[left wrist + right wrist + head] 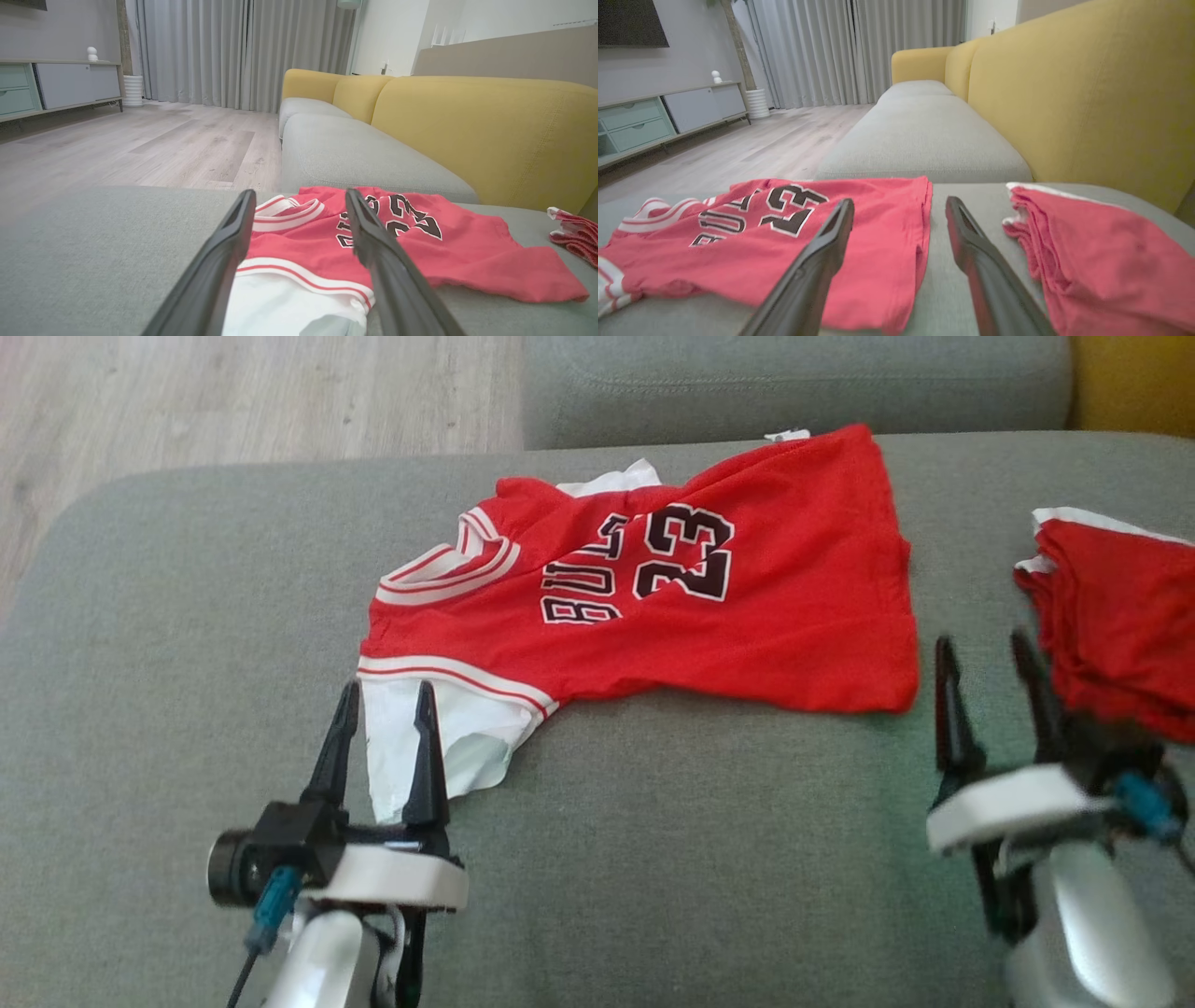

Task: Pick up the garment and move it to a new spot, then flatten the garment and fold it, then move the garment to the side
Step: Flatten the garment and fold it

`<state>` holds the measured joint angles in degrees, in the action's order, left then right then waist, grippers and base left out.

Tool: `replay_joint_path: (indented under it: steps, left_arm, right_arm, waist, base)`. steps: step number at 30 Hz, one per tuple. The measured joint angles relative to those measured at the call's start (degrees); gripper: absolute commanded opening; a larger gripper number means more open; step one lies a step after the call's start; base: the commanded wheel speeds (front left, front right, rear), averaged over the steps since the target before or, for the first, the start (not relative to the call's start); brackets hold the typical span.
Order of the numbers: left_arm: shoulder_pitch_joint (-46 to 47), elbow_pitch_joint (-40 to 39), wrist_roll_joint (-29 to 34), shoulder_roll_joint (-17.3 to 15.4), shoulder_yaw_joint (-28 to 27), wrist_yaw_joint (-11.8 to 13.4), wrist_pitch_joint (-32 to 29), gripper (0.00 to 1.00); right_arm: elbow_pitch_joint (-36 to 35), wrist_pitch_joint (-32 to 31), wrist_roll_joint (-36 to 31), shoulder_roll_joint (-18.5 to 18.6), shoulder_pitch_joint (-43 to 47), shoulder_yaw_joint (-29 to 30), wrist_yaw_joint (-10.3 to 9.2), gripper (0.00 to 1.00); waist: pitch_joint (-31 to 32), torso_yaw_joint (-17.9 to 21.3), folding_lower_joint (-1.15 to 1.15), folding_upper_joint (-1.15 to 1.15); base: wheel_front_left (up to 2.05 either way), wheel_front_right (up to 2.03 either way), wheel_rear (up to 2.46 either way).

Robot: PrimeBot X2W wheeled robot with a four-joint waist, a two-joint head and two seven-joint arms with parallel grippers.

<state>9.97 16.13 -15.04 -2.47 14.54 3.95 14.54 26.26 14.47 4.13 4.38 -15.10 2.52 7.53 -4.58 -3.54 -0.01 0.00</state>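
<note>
The garment is a red jersey with the black number 23 and white trim, lying spread but wrinkled on the grey sofa seat. Its white-lined corner sits at the lower left, and my left gripper stands open right over that corner. In the left wrist view the garment lies just past the open left gripper. My right gripper is open beside the garment's right hem, holding nothing. Seen from the right wrist, the garment lies left of the right gripper.
A second red cloth pile lies at the right, touching distance from the right gripper, also visible as the cloth pile. A yellow sofa back borders the seat. Another grey cushion and wooden floor lie beyond.
</note>
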Motion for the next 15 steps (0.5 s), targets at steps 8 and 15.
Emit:
replay_joint_path:
  steps: [8,15]
  left_arm:
    - [-1.27,3.33,1.0,-0.02,-0.82,0.03,0.0,1.0]
    - [-0.36,12.69,2.68,-0.55,-1.83,3.32,-2.19,1.0]
  right_arm:
    - [-4.02,-0.02,-0.15,-1.18,6.18,0.05,0.0,1.0]
    - [-6.69,-0.87,0.45,-1.37,6.04,-0.63,0.0,1.0]
  waist:
    - [0.16,0.66,0.01,0.0]
    - [-1.59,0.87,0.01,0.0]
  base:
    - [0.0,0.0,0.0]
    - [0.0,0.0,0.0]
